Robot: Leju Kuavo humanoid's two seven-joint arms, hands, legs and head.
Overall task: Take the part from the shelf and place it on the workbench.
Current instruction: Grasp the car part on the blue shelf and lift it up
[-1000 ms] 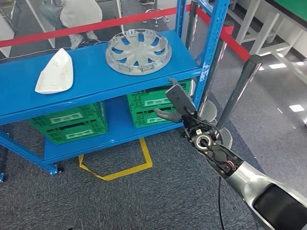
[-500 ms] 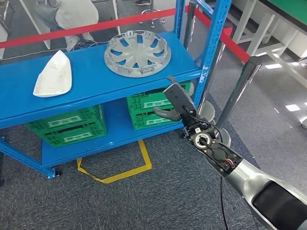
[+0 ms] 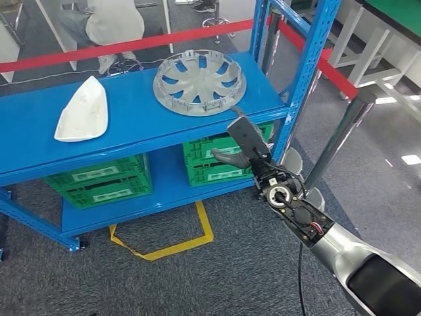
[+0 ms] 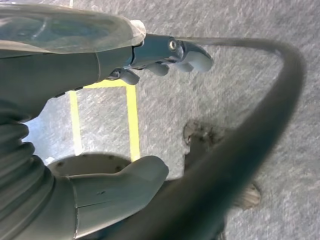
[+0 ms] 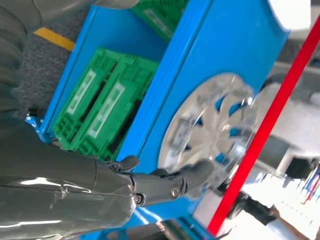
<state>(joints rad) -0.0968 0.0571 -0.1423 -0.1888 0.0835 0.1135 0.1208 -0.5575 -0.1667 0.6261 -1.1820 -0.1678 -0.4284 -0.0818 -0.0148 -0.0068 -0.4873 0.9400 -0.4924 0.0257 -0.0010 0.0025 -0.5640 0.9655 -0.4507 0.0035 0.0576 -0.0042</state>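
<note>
The right robot hand (image 3: 241,141) is raised, fingers spread wide and holding nothing; the left robot hand (image 4: 113,120) hangs equally empty. Just beyond the right one, the wheel cover (image 3: 199,81) lies untouched on the blue shelf (image 3: 134,118), so everything remains

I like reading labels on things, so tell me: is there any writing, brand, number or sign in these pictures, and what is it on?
No text can be read.
Pale labels on the green crates: too small and blurred to read.
Hubcap: no lettering visible.
White part: no marking visible.
Yellow tape on the floor: lines only, no words.
</note>
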